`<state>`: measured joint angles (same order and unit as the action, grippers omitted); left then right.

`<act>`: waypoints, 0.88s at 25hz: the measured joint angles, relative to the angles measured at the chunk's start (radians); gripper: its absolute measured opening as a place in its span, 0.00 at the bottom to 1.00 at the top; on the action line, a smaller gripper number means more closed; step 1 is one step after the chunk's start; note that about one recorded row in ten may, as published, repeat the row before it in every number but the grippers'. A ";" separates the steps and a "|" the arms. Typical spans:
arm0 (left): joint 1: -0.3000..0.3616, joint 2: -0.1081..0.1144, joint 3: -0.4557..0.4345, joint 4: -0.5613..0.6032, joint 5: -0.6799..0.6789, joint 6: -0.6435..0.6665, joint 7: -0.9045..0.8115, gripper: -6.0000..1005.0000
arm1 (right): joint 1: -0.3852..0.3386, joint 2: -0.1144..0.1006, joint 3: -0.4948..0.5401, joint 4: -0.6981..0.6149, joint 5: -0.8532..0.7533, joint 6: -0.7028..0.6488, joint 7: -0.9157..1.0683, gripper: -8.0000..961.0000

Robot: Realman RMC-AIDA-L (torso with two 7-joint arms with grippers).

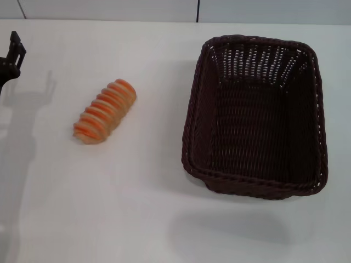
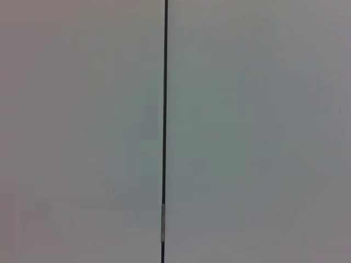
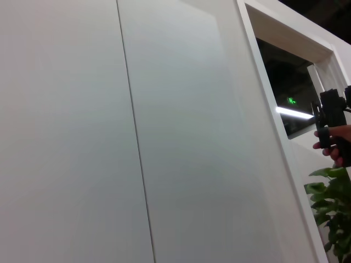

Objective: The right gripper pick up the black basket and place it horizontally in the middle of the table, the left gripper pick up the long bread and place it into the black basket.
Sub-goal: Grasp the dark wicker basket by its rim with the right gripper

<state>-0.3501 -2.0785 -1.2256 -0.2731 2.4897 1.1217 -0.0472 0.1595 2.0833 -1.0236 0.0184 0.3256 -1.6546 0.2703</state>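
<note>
On the white worktop, the black basket sits to the right of the middle, standing on its base with its mouth up and its long side running away from the robot. Its near braided rim is the closest thing to the robot, and nothing lies inside it. Left of it, with a clear strip of bare worktop between them, lies the long bread, set on a slant so that its near end points left and its far end leans right toward the basket. Its orange ridges face upward.

Farther back and hard against the left edge of the head view, the left gripper shows only as a dark shape raised above the worktop, well apart from the bread and farther still from the basket. It is open wide. The left wrist view takes in only a pale wall panel with a thin dark seam.

The right gripper is nowhere to be seen; its wrist view looks at a white wall, a doorway and some green leaves.
</note>
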 joint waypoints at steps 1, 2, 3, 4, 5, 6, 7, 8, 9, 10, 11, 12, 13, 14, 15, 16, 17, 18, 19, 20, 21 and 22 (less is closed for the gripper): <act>0.000 0.000 0.000 0.000 0.000 0.000 0.000 0.78 | 0.000 0.000 0.001 0.000 0.000 0.002 0.000 0.85; -0.001 0.000 0.004 0.000 -0.002 0.000 0.000 0.78 | 0.000 0.000 0.002 0.000 0.000 0.002 0.000 0.85; -0.002 0.000 0.004 0.000 -0.002 0.000 0.000 0.78 | 0.000 0.001 0.003 0.000 0.000 0.002 0.000 0.85; -0.002 0.000 0.004 0.000 -0.002 -0.001 0.000 0.78 | 0.000 0.001 0.004 0.000 0.000 0.002 0.000 0.85; -0.002 0.000 0.005 0.000 -0.002 -0.001 0.000 0.78 | 0.000 0.001 0.005 0.000 0.000 0.001 0.000 0.85; -0.002 0.000 0.005 0.000 -0.002 -0.001 0.000 0.78 | 0.000 0.001 0.006 0.000 0.000 -0.001 0.000 0.85; -0.003 0.000 0.005 0.000 -0.002 -0.002 0.000 0.78 | 0.000 0.002 0.006 0.000 0.000 -0.002 0.000 0.85; -0.003 0.000 0.005 0.000 -0.002 -0.002 0.000 0.78 | 0.000 0.002 0.006 0.000 0.000 -0.002 -0.002 0.85; -0.003 0.000 0.005 0.000 -0.002 -0.002 0.000 0.78 | 0.001 0.002 0.005 0.000 0.000 -0.002 -0.002 0.85; -0.003 0.000 0.005 0.000 -0.002 -0.002 0.000 0.78 | 0.002 0.002 0.003 0.000 0.000 -0.002 -0.003 0.85; -0.003 0.000 0.005 0.000 -0.002 -0.002 0.000 0.78 | 0.004 0.002 0.001 0.000 0.000 -0.002 -0.004 0.85; -0.004 0.000 0.006 -0.002 -0.002 -0.002 -0.001 0.78 | 0.006 0.002 -0.001 0.000 0.000 -0.001 -0.005 0.85; -0.004 0.001 0.011 -0.007 -0.001 -0.002 -0.001 0.78 | 0.008 0.002 -0.002 0.000 0.000 0.001 -0.005 0.85; -0.004 0.001 0.011 -0.007 -0.001 -0.002 -0.001 0.78 | 0.009 0.002 -0.003 0.000 0.000 0.001 -0.006 0.85; -0.005 0.004 0.021 -0.015 0.000 -0.002 -0.001 0.78 | 0.010 0.001 -0.003 0.000 0.000 0.002 -0.006 0.85; -0.005 0.008 0.035 -0.034 0.000 -0.002 0.004 0.78 | 0.011 0.001 -0.003 0.000 0.000 0.002 -0.005 0.85; -0.005 0.008 0.035 -0.034 0.000 -0.002 0.004 0.77 | 0.011 0.001 -0.003 0.000 0.000 0.002 -0.005 0.85; -0.006 0.009 0.035 -0.042 -0.001 -0.002 0.008 0.77 | 0.011 0.001 -0.003 0.000 0.000 0.003 -0.005 0.85; -0.007 0.011 0.032 -0.057 -0.001 -0.003 0.012 0.77 | 0.011 0.001 -0.003 0.001 0.000 0.003 -0.005 0.85; -0.007 0.014 0.032 -0.074 0.000 -0.004 0.015 0.77 | 0.011 0.001 -0.004 0.002 0.000 0.004 -0.003 0.85; -0.007 0.015 0.032 -0.081 0.001 -0.005 0.017 0.77 | 0.010 0.000 -0.004 0.004 0.000 0.004 -0.001 0.85; -0.008 0.017 0.032 -0.096 0.001 -0.005 0.021 0.77 | 0.009 0.000 -0.005 0.006 -0.003 0.004 0.002 0.85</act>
<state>-0.3576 -2.0616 -1.1939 -0.3693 2.4907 1.1165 -0.0257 0.1685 2.0835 -1.0283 0.0246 0.3228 -1.6502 0.2728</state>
